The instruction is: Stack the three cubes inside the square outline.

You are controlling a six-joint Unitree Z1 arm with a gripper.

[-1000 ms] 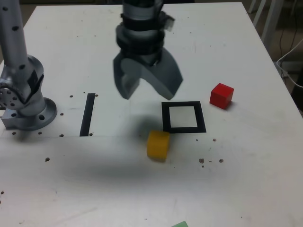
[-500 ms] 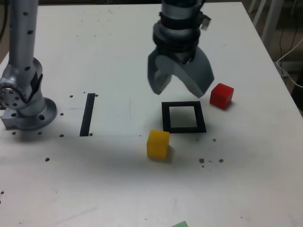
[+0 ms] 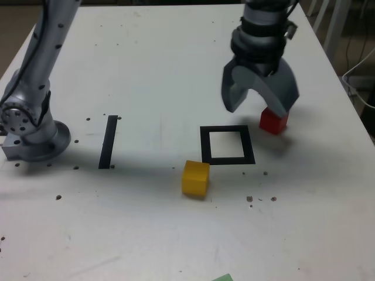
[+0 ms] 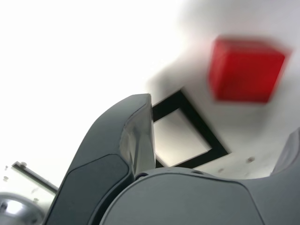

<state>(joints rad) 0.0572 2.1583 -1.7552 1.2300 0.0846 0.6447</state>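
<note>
From the exterior view I see my gripper (image 3: 259, 106), smooth grey curved jaws spread wide and holding nothing, above the red cube (image 3: 273, 122), which sits on the matte white table (image 3: 146, 234) just right of the flat black square outline (image 3: 227, 145). The yellow cube (image 3: 195, 178) lies just below the outline's left corner. The wrist view shows the red cube (image 4: 246, 70) blurred, beyond the outline (image 4: 187, 131).
</note>
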